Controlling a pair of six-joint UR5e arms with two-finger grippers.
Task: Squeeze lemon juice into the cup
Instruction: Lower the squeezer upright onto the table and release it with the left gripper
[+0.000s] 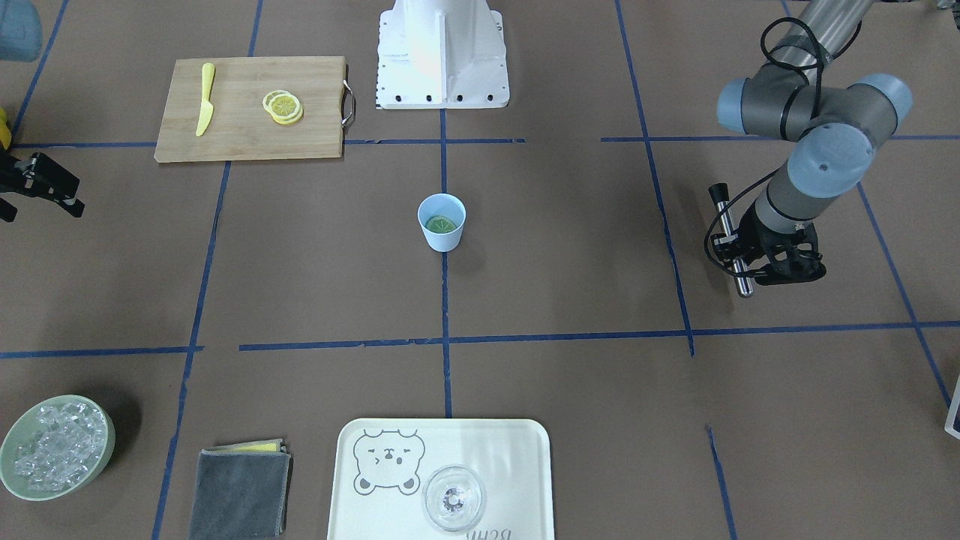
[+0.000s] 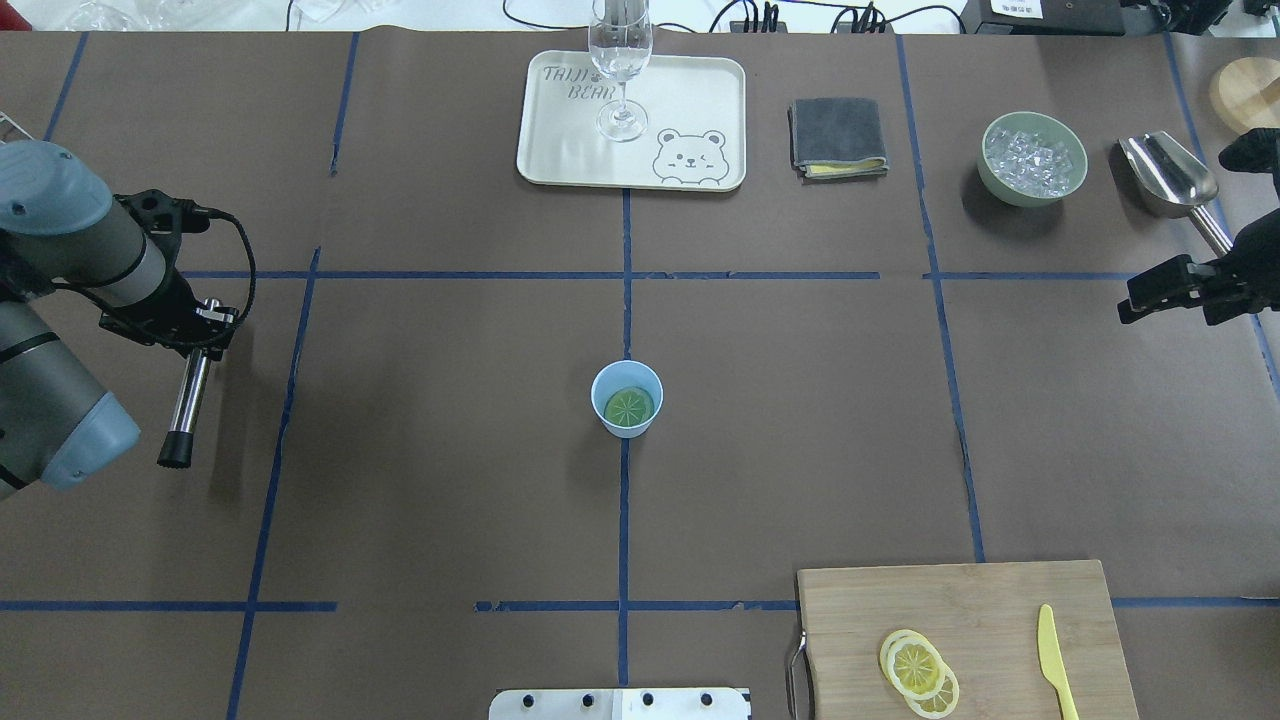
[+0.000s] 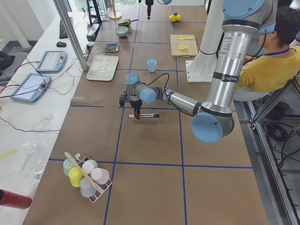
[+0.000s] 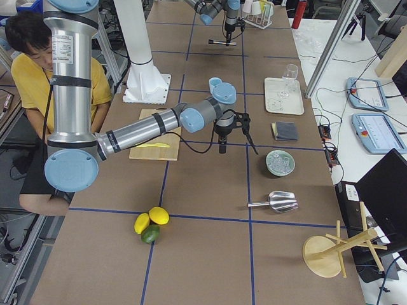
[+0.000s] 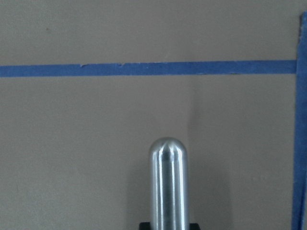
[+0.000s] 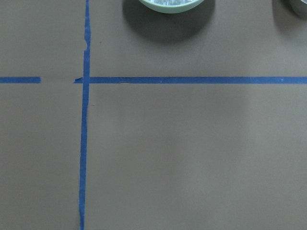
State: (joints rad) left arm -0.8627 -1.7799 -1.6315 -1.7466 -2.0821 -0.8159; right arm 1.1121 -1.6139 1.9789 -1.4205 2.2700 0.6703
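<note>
Lemon slice (image 2: 629,406) lay flat inside cup (image 2: 627,398) at table centre. My left gripper (image 2: 205,325), at the cup's 9 o'clock, clenched a steel muddler (image 2: 188,400). My right gripper (image 2: 1145,292), near 2 o'clock, hung spread and empty. Risk: an off-centre press could tip the unsteadied cup.

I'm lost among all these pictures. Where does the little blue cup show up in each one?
Front-facing view: cup near the centre, on the blue tape line.
Overhead view: cup in the centre, just below the middle.
Left side view: cup upper middle, far along the table.
Right side view: cup upper middle, partly hidden behind the near arm.
Both wrist views: not in them.
Shared landmark: the bear tray, in line with the cup, in all four wide views.
</note>
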